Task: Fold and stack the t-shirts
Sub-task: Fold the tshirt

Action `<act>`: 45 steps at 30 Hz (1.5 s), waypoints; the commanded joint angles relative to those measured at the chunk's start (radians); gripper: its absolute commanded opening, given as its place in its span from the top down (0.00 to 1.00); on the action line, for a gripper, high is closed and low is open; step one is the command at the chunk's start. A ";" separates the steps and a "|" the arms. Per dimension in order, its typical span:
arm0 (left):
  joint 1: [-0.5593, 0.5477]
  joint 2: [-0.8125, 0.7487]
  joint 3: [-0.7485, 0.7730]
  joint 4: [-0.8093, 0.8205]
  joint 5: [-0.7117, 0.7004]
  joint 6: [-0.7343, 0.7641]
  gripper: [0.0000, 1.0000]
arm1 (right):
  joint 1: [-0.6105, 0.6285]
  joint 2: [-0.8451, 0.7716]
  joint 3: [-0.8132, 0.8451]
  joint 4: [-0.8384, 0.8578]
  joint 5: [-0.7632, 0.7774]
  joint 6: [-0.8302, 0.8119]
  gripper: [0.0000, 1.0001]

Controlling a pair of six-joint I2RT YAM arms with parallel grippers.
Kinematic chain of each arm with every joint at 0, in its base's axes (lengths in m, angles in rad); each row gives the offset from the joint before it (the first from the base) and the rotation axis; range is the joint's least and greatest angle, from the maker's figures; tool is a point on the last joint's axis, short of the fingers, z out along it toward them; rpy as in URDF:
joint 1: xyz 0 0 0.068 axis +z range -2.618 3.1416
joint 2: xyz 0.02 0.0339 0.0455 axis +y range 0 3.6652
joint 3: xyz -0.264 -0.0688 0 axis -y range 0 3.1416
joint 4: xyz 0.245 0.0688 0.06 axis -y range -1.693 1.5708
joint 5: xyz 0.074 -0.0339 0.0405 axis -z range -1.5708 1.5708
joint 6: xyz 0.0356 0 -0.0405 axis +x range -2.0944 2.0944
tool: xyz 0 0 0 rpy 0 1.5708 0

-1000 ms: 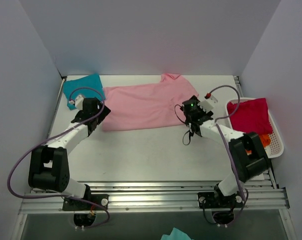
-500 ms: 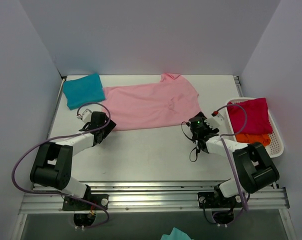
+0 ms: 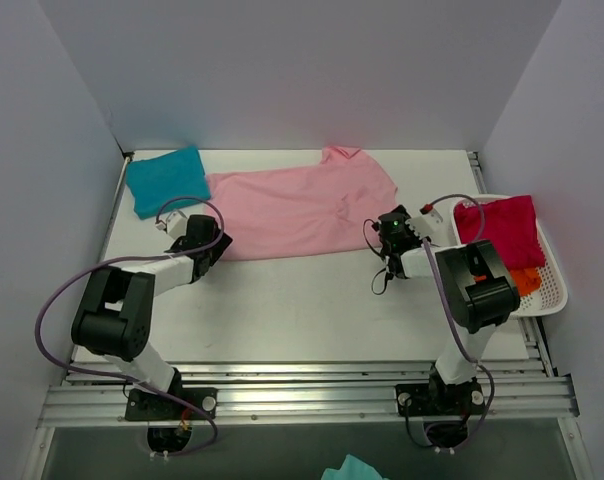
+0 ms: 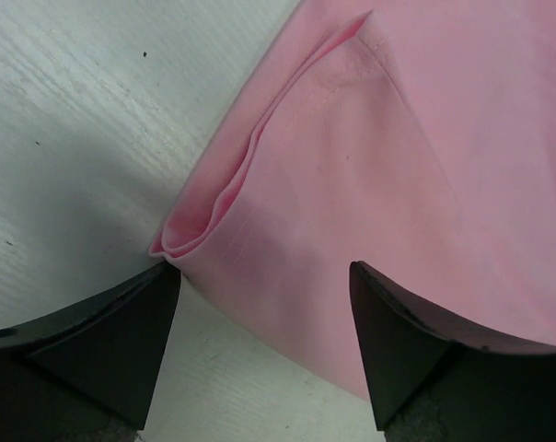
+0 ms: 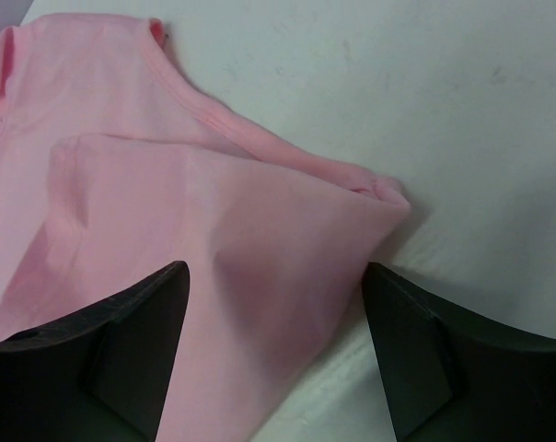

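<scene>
The light pink t-shirt (image 3: 302, 205) lies folded lengthwise across the back of the table. My left gripper (image 3: 206, 243) is open at its near left corner. In the left wrist view the doubled pink corner (image 4: 260, 212) lies between the spread fingers (image 4: 103, 341) of the gripper (image 4: 264, 269). My right gripper (image 3: 391, 232) is open at the near right corner. There the pink cloth (image 5: 214, 203) runs between its fingers (image 5: 425, 350), the gripper (image 5: 275, 269) low over it. The teal-blue t-shirt (image 3: 167, 180) lies folded at the back left. The magenta-red t-shirt (image 3: 499, 232) and the orange one (image 3: 527, 280) are in the basket.
A white basket (image 3: 554, 290) stands at the table's right edge. Walls close the left, back and right sides. Purple cables loop from both arms over the near table. A metal rail runs along the front edge.
Both grippers drew back toward the near side off the pink shirt, then edged forward to its two near corners. The shirt lies as before.
</scene>
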 commanded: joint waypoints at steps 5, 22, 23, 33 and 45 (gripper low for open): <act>0.002 0.079 0.055 -0.004 -0.020 0.002 0.48 | -0.020 0.135 0.093 -0.013 -0.063 -0.006 0.43; 0.011 -0.019 0.008 -0.075 -0.059 -0.016 0.98 | -0.031 -0.039 -0.041 -0.192 -0.001 0.066 1.00; 0.011 -0.032 -0.003 -0.075 -0.058 -0.018 0.98 | -0.031 -0.067 -0.052 -0.215 -0.001 0.075 1.00; -0.044 -0.282 -0.165 -0.188 -0.067 -0.060 0.98 | 0.007 -0.317 -0.192 -0.402 0.025 0.135 1.00; -0.156 -0.673 -0.351 -0.381 -0.127 -0.163 0.97 | 0.099 -0.673 -0.307 -0.625 0.062 0.221 0.93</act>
